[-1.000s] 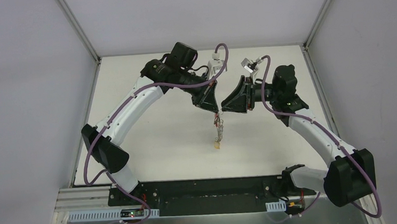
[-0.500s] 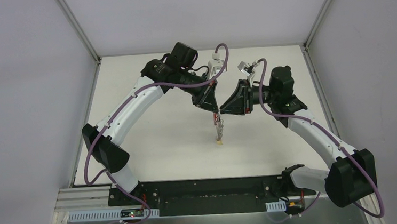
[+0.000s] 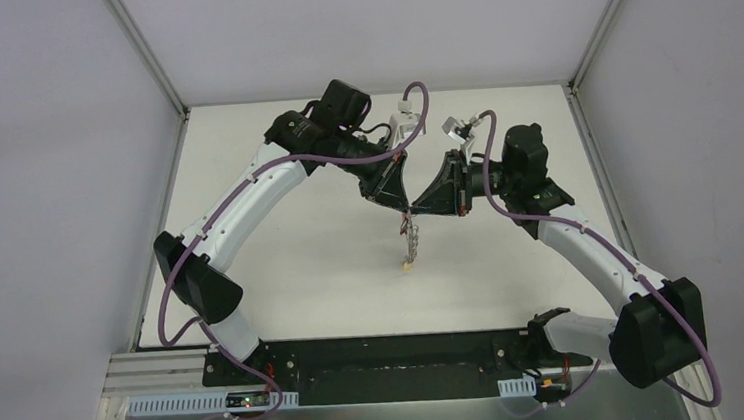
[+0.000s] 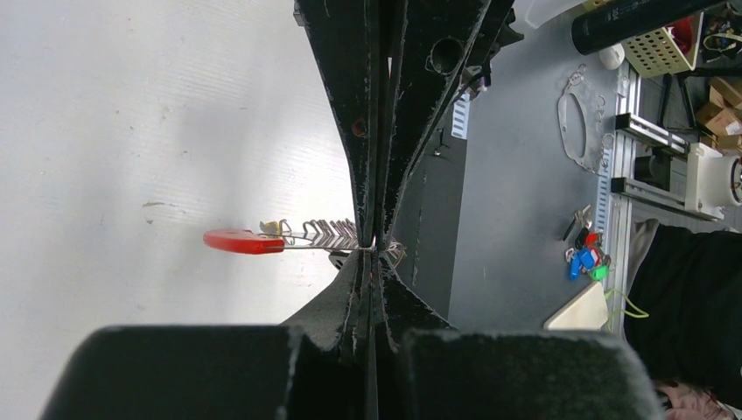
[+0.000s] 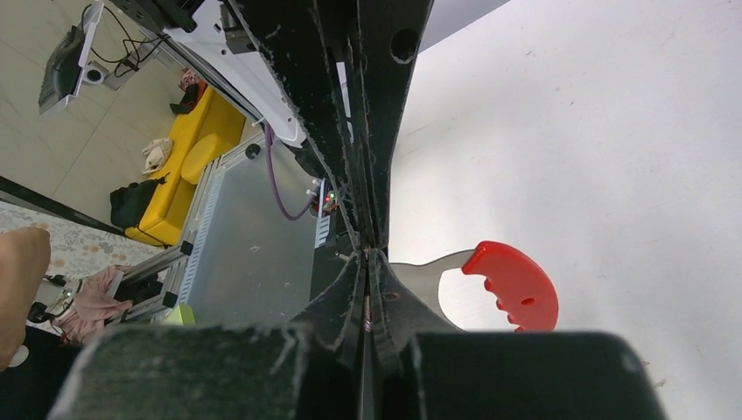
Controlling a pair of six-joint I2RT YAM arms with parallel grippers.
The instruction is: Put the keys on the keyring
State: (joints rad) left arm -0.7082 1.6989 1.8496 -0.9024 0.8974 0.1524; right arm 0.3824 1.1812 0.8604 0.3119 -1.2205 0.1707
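Keys (image 3: 410, 241): bunch held over the middle of the surface (image 3: 292, 266).
Left gripper (image 4: 374, 249): fingers closed on the bunch's top.
Right gripper (image 5: 371, 252): fingers closed by the thin metal top of the red-handled piece; whether they grip it not made out.
Keyring: not made out; threading judged not yet done.
Long axis: runs from the fingers toward the near edge, with the yellow-headed end nearest that edge.

text: none legible | labels: none | brands: none | numbers: none | signs: none

left claw (image 3: 404, 206) tip-to-tip with right claw (image 3: 414, 211) | keys (image 3: 410, 239) at tips | over table (image 3: 302, 266)
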